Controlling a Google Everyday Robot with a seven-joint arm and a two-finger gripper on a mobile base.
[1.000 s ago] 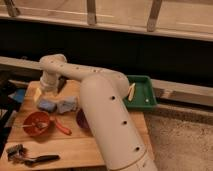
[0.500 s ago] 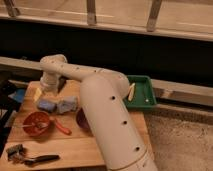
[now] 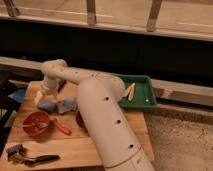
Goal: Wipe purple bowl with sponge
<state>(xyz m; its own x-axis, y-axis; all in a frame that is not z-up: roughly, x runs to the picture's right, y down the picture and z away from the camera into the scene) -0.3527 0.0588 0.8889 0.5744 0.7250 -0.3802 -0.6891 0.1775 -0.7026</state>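
Note:
My white arm (image 3: 100, 115) reaches from the lower right across the wooden table (image 3: 75, 147) to its far left. The gripper (image 3: 47, 94) points down at the far left of the table, just behind and above a bluish cloth. The purple bowl (image 3: 80, 120) shows only as a dark sliver at the arm's left side; the arm hides most of it. The gripper is to the left of the bowl and farther back, apart from it.
The bluish cloth (image 3: 61, 105) lies just in front of the gripper. A red bowl (image 3: 37, 123) and an orange-red utensil (image 3: 62, 127) sit at the front left. A dark tool (image 3: 30, 157) lies at the front edge. A green tray (image 3: 141, 91) with pale sticks is at the right.

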